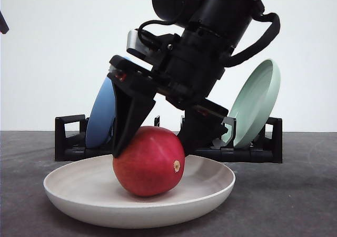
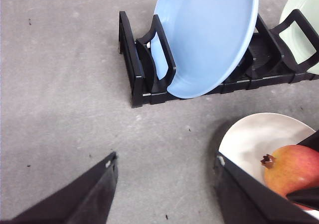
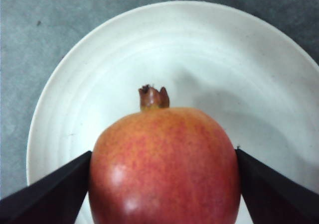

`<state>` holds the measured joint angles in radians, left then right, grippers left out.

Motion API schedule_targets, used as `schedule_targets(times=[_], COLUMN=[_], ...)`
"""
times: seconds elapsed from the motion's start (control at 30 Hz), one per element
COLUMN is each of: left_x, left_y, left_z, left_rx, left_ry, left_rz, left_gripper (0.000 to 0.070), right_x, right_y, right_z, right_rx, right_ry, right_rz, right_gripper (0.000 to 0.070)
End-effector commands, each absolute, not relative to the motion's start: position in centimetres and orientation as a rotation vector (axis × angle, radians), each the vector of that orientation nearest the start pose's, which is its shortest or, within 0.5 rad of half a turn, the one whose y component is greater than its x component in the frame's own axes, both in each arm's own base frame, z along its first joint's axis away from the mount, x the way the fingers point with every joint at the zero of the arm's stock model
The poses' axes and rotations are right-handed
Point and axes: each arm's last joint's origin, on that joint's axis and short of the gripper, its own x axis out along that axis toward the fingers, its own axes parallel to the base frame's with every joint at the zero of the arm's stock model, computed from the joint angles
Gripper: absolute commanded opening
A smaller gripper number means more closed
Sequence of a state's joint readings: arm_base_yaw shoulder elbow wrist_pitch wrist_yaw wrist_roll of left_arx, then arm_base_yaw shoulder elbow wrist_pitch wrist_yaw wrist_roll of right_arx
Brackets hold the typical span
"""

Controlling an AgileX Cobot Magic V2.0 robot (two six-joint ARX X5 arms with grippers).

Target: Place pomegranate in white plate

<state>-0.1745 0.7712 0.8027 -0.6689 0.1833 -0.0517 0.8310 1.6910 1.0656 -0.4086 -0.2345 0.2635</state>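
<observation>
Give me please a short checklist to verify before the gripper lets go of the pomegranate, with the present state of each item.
1. Pomegranate rests on the white plate: ok, its underside meets the plate floor in the front view.
2. Fruit is away from the rim: ok, near the middle.
3. Right gripper has both fingers against the fruit: ok, one on each side.
4. Left gripper is out of the way: ok, open over the table beside the plate.
5. Fruit will stay put after release: cannot tell, it is round and could roll.
6. Blue plate and green plate stand in the rack, behind: ok.
</observation>
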Motion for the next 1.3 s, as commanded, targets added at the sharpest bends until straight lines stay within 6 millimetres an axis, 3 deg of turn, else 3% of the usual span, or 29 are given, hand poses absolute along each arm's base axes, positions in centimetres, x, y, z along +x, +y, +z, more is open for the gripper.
schedule_targets(times=[0.0, 0.13, 0.27, 0.47, 0.7, 1.03, 1.27], left_x=[14.9, 14.9, 14.9, 14.9, 14.9, 14.9, 14.9], left_y=[-3.2, -3.2, -3.2, -3.2, -3.2, -3.2, -3.2], left_z=[30.0, 30.0, 30.0, 30.0, 30.0, 30.0, 29.9], left_rx=[-0.043, -0.043, -0.043, -0.043, -0.043, -0.039, -0.04], left_ry=[0.638, 0.638, 0.638, 0.638, 0.638, 0.639, 0.641], left_rz=[-0.339, -0.339, -0.339, -0.339, -0.339, -0.34, -0.34], left_gripper=[0.0355, 0.0354, 0.0354, 0.0354, 0.0354, 0.0354, 0.0355], right_x=[22.1, 22.1, 22.0, 21.2, 19.4, 17.4, 16.7], right_y=[25.9, 26.0, 25.9, 24.5, 20.1, 12.0, 8.0], right_z=[18.7, 18.9, 19.9, 22.4, 22.9, 21.4, 21.6], right_rx=[-0.112, -0.109, -0.129, -0.162, -0.073, 0.081, 0.13], right_ry=[1.139, 1.133, 1.086, 0.878, 0.706, 0.686, 0.677], right_rz=[0.836, 0.847, 0.88, 0.872, 0.858, 0.645, 0.492], right_gripper=[0.0539, 0.0668, 0.0674, 0.0648, 0.0617, 0.0617, 0.0617])
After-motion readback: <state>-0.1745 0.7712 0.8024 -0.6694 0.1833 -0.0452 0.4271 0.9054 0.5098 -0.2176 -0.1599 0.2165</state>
